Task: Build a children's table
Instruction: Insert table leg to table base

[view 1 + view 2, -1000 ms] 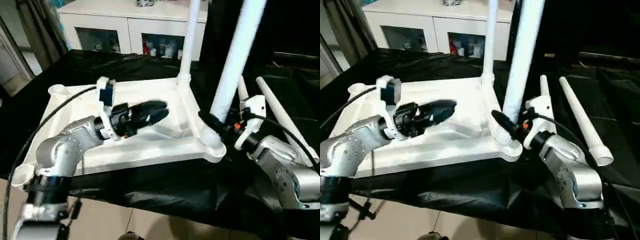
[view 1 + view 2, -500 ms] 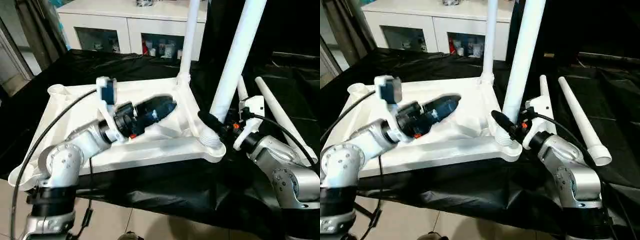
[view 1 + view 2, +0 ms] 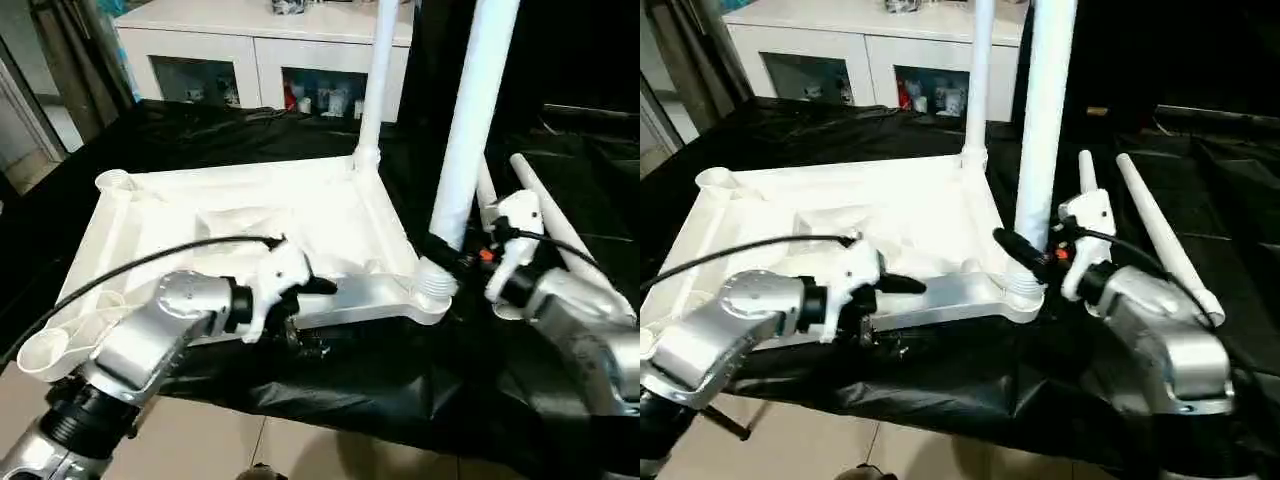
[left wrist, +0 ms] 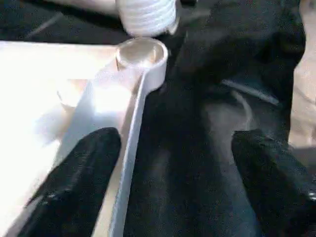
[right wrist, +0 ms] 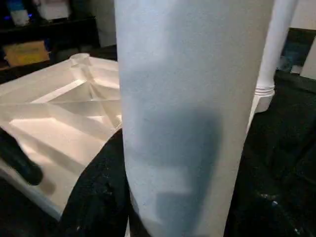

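A tabletop (image 3: 240, 125) draped in crinkled black cloth carries the work. Behind it stands a white cabinet (image 3: 270, 45) with glass-fronted compartments holding small items; pale floor tiles (image 3: 250, 440) show below the cloth's near edge.

The small all-white plastic children's table (image 3: 240, 225) lies upside down on the cloth, ribbed underside facing up, its long axis running side to side across the robot's front. Four round white tube legs are counted. Two are upright on the table's right side: the far leg (image 3: 375, 80) in its socket at the far right corner and the near leg (image 3: 470, 110) held at the near right corner, not seated in its open socket, both pointing straight up. Two loose legs (image 3: 1160, 235) lie on the cloth to the right of the table, side by side, long axes running away from the robot. The two left corner sockets (image 3: 45, 348) are unfilled.

There are two silver arms. The left claw (image 4: 168, 177) is spread wide and released, its black fingers (image 4: 79, 173) straddling the table's near rim, one over the white underside, one over the black cloth. The right claw (image 3: 440, 250) is clenched around the base of the near leg, just above its threaded collar at the near right corner.
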Motion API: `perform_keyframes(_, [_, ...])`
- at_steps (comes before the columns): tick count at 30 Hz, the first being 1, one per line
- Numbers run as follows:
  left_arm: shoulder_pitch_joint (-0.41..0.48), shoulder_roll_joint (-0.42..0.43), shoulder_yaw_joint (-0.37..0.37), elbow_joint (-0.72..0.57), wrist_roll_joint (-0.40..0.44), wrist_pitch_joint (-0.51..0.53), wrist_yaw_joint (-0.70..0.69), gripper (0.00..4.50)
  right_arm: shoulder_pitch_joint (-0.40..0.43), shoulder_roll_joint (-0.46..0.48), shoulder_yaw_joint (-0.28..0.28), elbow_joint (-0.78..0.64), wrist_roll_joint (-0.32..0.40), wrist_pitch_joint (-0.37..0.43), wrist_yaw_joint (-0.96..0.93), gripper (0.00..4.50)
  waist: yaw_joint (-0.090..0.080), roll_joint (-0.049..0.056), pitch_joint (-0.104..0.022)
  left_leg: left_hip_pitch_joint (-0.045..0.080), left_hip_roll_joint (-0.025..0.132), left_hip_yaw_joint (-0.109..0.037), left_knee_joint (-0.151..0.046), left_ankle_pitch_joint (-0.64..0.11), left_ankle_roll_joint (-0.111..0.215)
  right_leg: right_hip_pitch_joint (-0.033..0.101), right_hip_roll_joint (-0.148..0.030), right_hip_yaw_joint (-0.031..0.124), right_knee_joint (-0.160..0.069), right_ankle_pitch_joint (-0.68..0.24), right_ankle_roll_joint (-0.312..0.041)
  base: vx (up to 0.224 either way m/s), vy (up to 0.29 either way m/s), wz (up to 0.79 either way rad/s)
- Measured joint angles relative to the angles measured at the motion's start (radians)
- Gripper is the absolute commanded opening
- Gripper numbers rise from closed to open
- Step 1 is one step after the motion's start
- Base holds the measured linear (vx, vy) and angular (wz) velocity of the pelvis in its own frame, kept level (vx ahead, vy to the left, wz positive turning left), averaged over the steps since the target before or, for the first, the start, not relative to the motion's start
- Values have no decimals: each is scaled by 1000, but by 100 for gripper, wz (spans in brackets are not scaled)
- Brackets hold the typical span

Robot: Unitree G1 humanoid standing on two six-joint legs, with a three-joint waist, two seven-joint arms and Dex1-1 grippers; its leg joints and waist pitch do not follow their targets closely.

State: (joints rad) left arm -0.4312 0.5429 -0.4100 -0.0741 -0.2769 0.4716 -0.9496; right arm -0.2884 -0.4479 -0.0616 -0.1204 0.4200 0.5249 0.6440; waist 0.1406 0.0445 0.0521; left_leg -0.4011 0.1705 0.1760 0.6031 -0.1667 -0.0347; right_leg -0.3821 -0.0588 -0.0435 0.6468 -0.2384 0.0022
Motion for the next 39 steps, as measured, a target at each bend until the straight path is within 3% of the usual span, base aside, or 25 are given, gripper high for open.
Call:
perform_keyframes(16, [-106,-131,-50,327,105,-68,13,240,11,-13,35,-4,-19,11,15,191,1,7,-3,-1,0,0,2,0,0,0,0,0,0,1,-1,0,0,0])
perform_keyframes(19, [-122,-140,-51,366,120,-86,2,221,19,-14,37,-5,-22,11,12,191,0,14,-3,-1,0,0,2,0,0,0,0,0,0,1,-1,0,0,0])
perform_keyframes(26, [-130,-160,-50,406,132,-108,-6,156,20,-14,40,-12,-26,9,9,191,0,22,-8,-1,0,0,2,0,0,0,0,0,0,1,-1,0,0,0])
perform_keyframes(39, [-137,-159,-47,456,154,-129,-34,43,19,2,61,-16,-40,-14,8,191,0,24,-9,-1,0,0,2,0,1,0,0,0,0,1,-1,0,0,0])
